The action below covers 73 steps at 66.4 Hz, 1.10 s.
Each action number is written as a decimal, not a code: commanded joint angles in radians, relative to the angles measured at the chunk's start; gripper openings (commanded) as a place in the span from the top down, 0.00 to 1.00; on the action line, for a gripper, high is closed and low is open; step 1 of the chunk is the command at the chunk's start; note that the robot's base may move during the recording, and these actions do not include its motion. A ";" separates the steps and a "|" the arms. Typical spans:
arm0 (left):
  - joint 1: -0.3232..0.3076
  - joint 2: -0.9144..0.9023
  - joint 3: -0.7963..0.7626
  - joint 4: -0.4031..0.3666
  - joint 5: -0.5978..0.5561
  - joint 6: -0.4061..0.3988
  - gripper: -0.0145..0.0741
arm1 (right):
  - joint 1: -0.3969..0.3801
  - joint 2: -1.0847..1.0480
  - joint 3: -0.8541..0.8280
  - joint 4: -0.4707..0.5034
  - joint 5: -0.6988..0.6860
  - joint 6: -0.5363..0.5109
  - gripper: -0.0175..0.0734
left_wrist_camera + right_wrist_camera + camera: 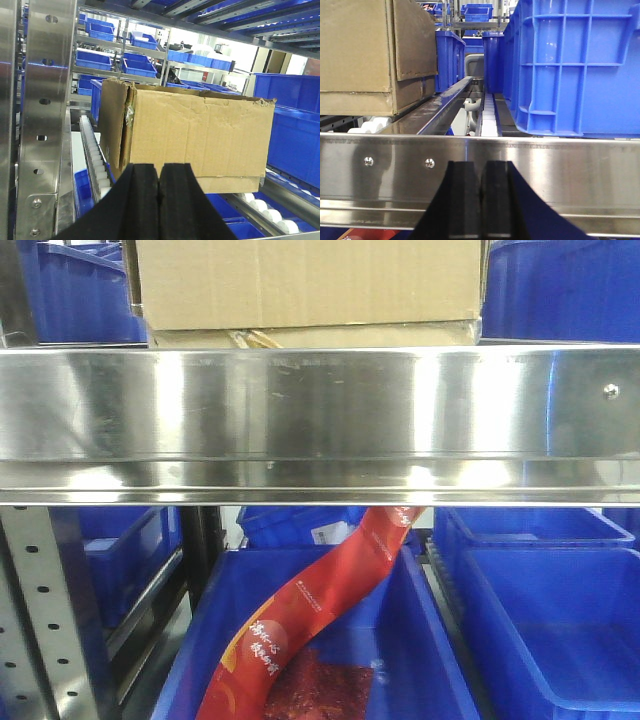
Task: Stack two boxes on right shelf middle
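Front view: the stack looks done. A tall cardboard box point(305, 282) sits on a flatter box point(310, 337), both on the steel shelf point(320, 410) behind its shiny front lip.

Left wrist view: the left claw point(159, 192) is clenched and empty, short of the tall box, which is creased and dented with torn top edges.

Right wrist view: the right claw point(480, 192) is clenched on nothing, before the lip; the boxes stand left, a blue bin point(575, 65) right.

Metal racks point(45, 125) crowded with blue bins point(100, 60), brightly lit.
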 commanded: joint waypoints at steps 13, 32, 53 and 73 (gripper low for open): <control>0.004 -0.006 0.001 -0.003 -0.015 -0.004 0.94 | -0.006 -0.005 0.003 -0.001 -0.012 -0.003 0.99; 0.060 -0.078 0.062 -0.082 0.000 0.076 0.94 | -0.006 -0.005 0.003 -0.001 -0.012 -0.003 0.99; 0.273 -0.293 0.271 -0.162 0.037 0.278 0.94 | -0.006 -0.005 0.003 -0.001 -0.012 -0.003 0.99; 0.292 -0.350 0.472 -0.155 -0.114 0.278 0.94 | -0.006 -0.005 0.003 -0.001 -0.012 -0.003 0.99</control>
